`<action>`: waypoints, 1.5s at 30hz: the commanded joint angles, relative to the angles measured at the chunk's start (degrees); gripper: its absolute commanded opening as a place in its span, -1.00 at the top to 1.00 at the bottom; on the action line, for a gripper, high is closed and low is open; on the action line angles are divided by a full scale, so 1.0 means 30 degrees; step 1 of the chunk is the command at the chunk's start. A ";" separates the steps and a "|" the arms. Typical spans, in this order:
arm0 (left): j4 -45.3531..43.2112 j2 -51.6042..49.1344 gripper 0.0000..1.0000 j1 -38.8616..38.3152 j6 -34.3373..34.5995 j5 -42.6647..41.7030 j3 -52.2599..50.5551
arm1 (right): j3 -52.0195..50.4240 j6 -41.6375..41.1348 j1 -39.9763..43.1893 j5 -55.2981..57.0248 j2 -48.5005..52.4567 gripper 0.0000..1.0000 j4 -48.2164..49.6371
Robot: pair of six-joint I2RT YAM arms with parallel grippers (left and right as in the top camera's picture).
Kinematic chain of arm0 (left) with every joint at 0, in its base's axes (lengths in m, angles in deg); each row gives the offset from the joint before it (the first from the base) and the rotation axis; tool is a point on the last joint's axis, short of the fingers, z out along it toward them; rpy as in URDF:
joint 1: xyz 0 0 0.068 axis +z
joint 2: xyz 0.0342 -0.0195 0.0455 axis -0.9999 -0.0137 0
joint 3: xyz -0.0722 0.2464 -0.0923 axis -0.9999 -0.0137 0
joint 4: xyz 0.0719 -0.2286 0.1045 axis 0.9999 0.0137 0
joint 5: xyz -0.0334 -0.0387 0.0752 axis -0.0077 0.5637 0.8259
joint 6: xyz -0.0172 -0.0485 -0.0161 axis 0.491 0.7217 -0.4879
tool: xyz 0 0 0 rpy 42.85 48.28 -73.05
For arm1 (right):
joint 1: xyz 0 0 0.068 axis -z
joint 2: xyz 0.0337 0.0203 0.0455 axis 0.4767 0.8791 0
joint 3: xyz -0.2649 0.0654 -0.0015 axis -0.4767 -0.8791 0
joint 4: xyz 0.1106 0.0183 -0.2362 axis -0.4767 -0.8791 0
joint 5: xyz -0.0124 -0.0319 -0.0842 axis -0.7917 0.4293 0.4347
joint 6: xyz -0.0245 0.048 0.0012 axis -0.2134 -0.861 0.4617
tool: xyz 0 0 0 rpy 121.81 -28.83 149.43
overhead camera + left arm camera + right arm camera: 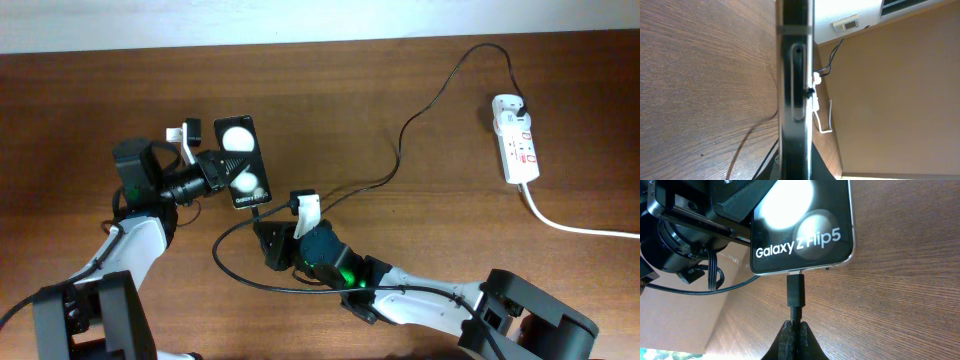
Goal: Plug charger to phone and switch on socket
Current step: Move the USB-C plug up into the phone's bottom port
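The left gripper (pixel 214 166) is clamping the phone (pixel 241 160) by its side, jaws closed on it. At the phone's lettered end, the right gripper (pixel 794 332) is pinching the charger (pixel 795 291), jaws nearly shut on the cable, with the tip sitting in the phone's port. The socket (pixel 515 140) is lying well apart from the phone.

Bright, even light; white printed circles on phone (pixel 800 230); near foreground blurred.

Overhead looks down — both wrist views sit close to the phone (pixel 801 225), left one edge-on
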 commanded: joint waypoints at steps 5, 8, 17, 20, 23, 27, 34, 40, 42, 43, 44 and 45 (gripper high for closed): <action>0.0036 0.0481 1.00 -0.0087 0.0022 -0.0976 0.0080 | 0.0080 0.0138 0.0481 0.2448 0.0124 0.92 0.0423; 0.0036 0.0481 1.00 -0.0087 0.0022 -0.0976 0.0080 | 0.0087 0.0146 0.0488 0.3439 0.0124 0.92 0.0889; 0.0036 0.0481 1.00 -0.0095 0.0022 -0.1035 0.0080 | 0.0459 0.0138 0.1231 0.3300 0.0124 0.92 0.1676; 0.0036 0.0481 1.00 -0.0095 0.0022 -0.1035 0.0080 | 0.0459 0.0138 0.1231 0.3300 0.0124 0.92 0.1705; 0.0036 0.0481 1.00 -0.0095 0.0022 -0.1035 0.0080 | 0.0459 0.0138 0.1231 0.3373 0.0138 0.92 0.1931; 0.0036 0.0481 1.00 -0.0087 0.0022 -0.1042 0.0080 | 0.0459 0.0146 0.1231 0.3461 0.0138 0.92 0.1974; 0.0029 0.0481 1.00 -0.0095 0.0022 -0.1042 0.0080 | 0.1173 0.0284 0.1231 0.3876 0.0393 0.92 0.2040; 0.0036 0.0481 1.00 -0.0087 0.0022 -0.1042 0.0080 | 0.1508 0.0933 0.1341 0.3854 0.0641 0.92 0.2040; 0.0036 0.0481 1.00 -0.0087 0.0022 -0.1042 0.0080 | 0.1508 0.0933 0.1450 0.3621 0.0641 0.92 0.2033; 0.0029 0.0481 1.00 -0.0087 0.0022 -0.1042 0.0080 | 0.1508 0.0940 0.1450 0.3468 0.0641 0.91 0.2018; 0.0036 0.0481 1.00 -0.0087 0.0022 -0.1042 0.0080 | 0.1508 0.1115 0.1450 0.3264 0.0641 0.83 0.2018; 0.0036 0.0481 1.00 -0.0087 0.0022 -0.1042 0.0080 | 0.1508 0.2339 0.1450 0.2244 0.0634 0.33 0.1967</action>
